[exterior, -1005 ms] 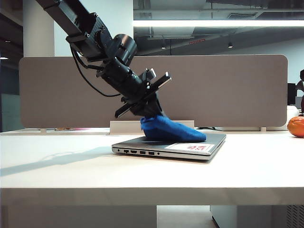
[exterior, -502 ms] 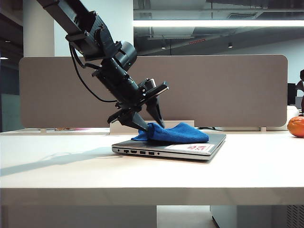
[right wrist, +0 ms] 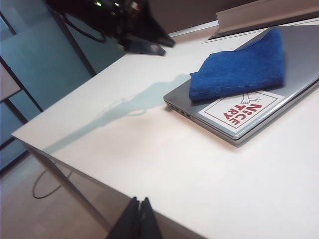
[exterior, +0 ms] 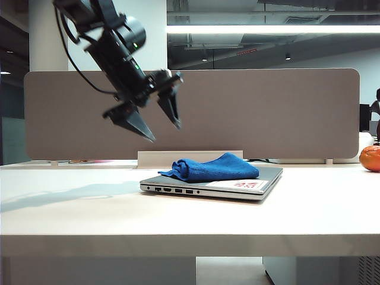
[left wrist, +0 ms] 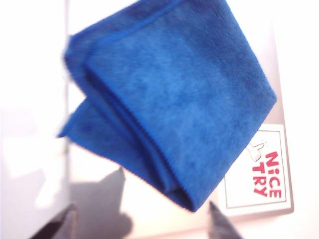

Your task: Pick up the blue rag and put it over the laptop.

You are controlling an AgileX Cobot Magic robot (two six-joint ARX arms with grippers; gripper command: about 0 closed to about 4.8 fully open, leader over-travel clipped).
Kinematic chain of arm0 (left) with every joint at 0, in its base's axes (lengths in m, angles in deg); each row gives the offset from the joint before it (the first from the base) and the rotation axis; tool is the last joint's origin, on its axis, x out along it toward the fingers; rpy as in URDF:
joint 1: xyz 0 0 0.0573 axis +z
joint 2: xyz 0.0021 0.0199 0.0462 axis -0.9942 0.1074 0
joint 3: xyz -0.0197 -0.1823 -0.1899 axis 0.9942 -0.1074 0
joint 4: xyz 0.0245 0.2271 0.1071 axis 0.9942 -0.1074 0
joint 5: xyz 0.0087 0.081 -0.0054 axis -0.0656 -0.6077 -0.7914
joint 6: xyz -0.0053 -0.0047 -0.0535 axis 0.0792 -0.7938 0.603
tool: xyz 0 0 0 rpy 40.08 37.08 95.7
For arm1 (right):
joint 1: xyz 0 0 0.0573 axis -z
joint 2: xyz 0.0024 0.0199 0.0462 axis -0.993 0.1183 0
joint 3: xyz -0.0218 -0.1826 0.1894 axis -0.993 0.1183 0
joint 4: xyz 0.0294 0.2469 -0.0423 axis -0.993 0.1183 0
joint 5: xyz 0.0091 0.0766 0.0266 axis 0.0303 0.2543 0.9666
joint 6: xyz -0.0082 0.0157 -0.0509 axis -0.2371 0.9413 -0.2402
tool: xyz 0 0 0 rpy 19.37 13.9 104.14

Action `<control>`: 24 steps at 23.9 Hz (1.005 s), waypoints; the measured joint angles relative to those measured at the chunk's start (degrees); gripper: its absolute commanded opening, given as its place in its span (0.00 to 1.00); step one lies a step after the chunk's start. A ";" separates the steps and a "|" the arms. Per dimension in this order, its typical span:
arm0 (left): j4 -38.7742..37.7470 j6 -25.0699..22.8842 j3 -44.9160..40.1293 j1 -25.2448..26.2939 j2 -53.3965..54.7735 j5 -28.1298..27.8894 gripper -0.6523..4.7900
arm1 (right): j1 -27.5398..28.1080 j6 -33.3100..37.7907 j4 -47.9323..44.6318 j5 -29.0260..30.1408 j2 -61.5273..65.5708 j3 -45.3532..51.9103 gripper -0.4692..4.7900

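below left gripper (exterior: pixel 159 123): blue rag (exterior: pixel 211 167).

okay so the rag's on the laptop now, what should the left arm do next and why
Probably just pull the left hand back and park it. The rag lies folded on the closed laptop, the hand is open and empty above it, and nothing looks left to place. The right hand sits shut at the table's edge, uninvolved.

Open-plan office. White desk (exterior: pixel 190 219) backed by a grey fabric divider screen (exterior: pixel 267 113); long strip ceiling light (exterior: pixel 273 28); exposed dark ceiling with ducting; white column (exterior: pixel 47 35); glazed partition behind, far left; closed laptop (exterior: pixel 261 181) on desk.
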State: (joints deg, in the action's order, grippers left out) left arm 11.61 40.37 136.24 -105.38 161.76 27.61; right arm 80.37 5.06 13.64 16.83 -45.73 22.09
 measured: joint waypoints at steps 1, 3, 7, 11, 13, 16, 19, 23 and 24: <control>-0.61 -0.20 0.02 0.24 -0.57 -0.31 0.46 | 0.00 -0.68 0.02 -0.04 0.00 0.00 0.09; -1.95 -1.03 0.04 1.09 -1.60 -0.44 0.30 | 0.00 -1.81 0.02 -0.63 0.00 0.00 0.09; -6.08 -6.56 0.04 1.95 -3.91 -3.93 0.11 | 0.00 -2.64 0.00 -5.53 0.00 0.00 0.09; -7.56 -8.00 0.02 1.95 -5.22 -6.73 0.11 | 0.00 -2.80 0.00 -12.87 0.00 0.00 0.09; -8.81 -8.83 0.02 1.95 -6.16 -7.82 0.11 | 0.00 -2.97 0.00 -19.19 0.00 0.00 0.09; -10.10 -10.19 0.00 1.97 -7.96 -7.96 0.11 | 0.02 -4.79 0.02 -25.24 0.00 0.00 0.09; -10.10 -10.54 0.00 1.95 -9.53 -7.96 0.11 | 0.02 -7.78 0.02 -27.52 0.00 0.00 0.09; -10.03 -11.28 0.00 1.92 -13.42 -10.80 0.11 | 0.07 -10.43 0.00 -29.70 0.00 0.00 0.09; -10.01 -11.50 -0.02 1.95 -14.16 -11.17 0.11 | 0.07 -10.51 0.02 -30.47 0.00 0.00 0.09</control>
State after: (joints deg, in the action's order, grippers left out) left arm 1.60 28.87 136.22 -103.43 147.60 16.45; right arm 80.44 -5.45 13.66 -13.64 -45.73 22.09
